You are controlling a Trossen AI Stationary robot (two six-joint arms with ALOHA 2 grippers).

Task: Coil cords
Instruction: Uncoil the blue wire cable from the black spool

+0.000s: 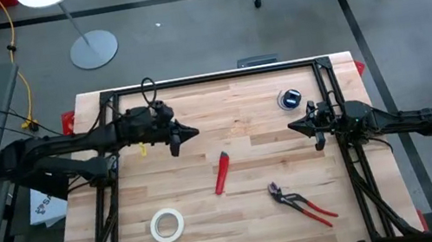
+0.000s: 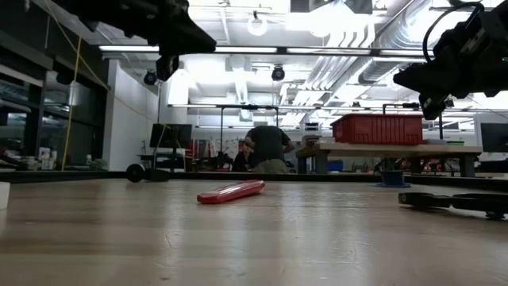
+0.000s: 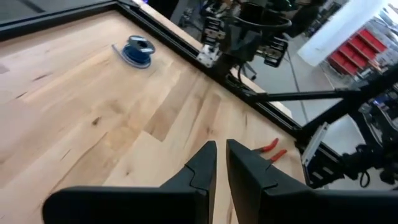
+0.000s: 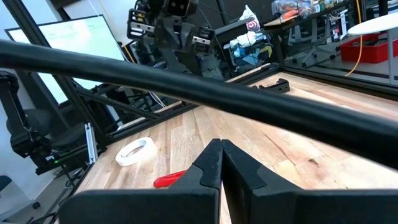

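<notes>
Fingers on the left gripper (image 1: 192, 131) sit with just a sliver of gap between them in its own wrist view, nothing held, and the whole thing hangs in the air over the far-left part of the table (image 1: 252, 229). Right gripper (image 1: 292, 127) is pinched fully shut, also empty, also raised, on the right side.

The cord is the blue-violet wire (image 1: 289, 99) lying in a tight bundle with its small black spool (image 3: 137, 45) near the far right edge, just beyond the right gripper and well apart from the left one. It looks mostly wound up already, though I can't make out loose ends.

What worries me from here:
- that wire is super thin, so pinching it flat off the wood could easily miss or just shove the spool around
- the spool is light, so a nudge could skid it toward the black frame rail (image 1: 217, 77) next to it
- if a loop snags on a finger while an arm lifts, the bundle could unravel
- both arms heading for that corner could crowd each other

The red utility knife (image 1: 222, 173), pliers (image 1: 301, 203) and white tape roll (image 1: 166, 224) are well clear of it.
</notes>
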